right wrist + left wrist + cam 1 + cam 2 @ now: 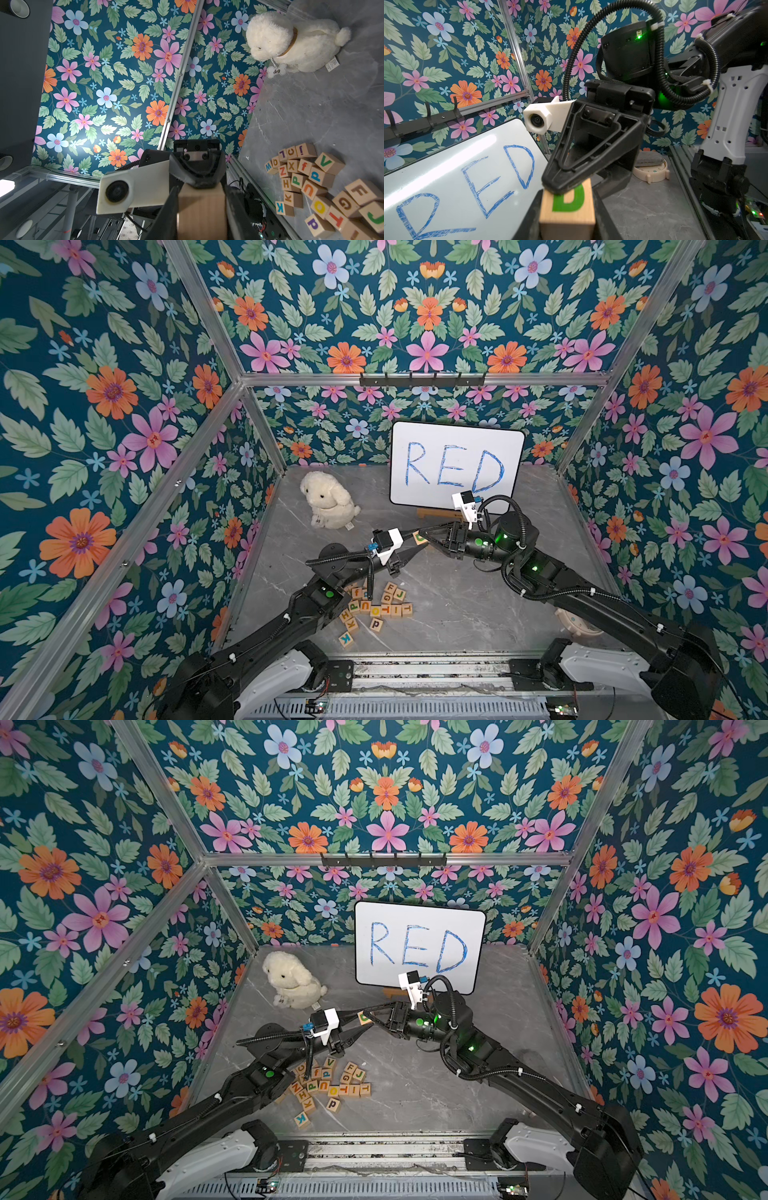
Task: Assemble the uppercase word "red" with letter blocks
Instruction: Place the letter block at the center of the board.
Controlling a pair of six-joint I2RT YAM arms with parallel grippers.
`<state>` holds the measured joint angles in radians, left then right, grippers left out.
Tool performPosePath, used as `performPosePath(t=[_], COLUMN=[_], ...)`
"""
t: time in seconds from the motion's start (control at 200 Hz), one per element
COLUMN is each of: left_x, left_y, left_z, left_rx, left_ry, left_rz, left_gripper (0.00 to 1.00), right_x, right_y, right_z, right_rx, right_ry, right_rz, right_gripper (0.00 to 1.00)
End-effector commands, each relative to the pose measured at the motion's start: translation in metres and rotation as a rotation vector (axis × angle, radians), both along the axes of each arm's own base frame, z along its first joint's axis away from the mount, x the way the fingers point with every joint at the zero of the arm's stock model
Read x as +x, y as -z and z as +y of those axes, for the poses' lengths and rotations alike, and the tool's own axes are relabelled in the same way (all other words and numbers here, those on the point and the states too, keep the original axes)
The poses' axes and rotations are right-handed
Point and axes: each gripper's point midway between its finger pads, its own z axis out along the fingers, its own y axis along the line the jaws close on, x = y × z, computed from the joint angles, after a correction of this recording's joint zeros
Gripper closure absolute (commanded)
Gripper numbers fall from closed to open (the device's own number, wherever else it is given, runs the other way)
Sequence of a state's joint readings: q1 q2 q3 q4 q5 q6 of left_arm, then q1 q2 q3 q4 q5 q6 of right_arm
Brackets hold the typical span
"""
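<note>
At left, spare letter blocks lie heaped on the grey surface, partly under the left arm. Its jaws are closed on the green D block, held in the air over the middle of the surface. The right arm has its jaws pinched on the same block across other faces. This looks like a handover to re-orient the D. I see no R or E laid out yet. The whiteboard behind gives the word.

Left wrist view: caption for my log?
Left end effector and right end effector both clamp the D block, whiteboard behind.
</note>
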<state>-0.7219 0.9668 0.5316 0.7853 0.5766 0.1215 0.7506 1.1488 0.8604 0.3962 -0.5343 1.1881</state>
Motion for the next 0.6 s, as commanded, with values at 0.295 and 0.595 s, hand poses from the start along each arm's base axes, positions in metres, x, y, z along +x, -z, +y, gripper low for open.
performPosePath(t=[0.295, 0.595], left_x=[0.021, 0.037], left_y=[0.028, 0.040], left_z=[0.009, 0.010], left_rx=[0.228, 0.316], left_ry=[-0.166, -0.231], left_rz=[0.021, 0.041], left_gripper=[1.00, 1.00], right_x=[0.004, -0.004], right_y=[0.036, 0.046], right_z=[-0.068, -0.082], right_rx=[-0.557, -0.903], right_ry=[0.224, 0.172], right_rz=[-0.090, -0.151], right_gripper=[0.26, 0.34])
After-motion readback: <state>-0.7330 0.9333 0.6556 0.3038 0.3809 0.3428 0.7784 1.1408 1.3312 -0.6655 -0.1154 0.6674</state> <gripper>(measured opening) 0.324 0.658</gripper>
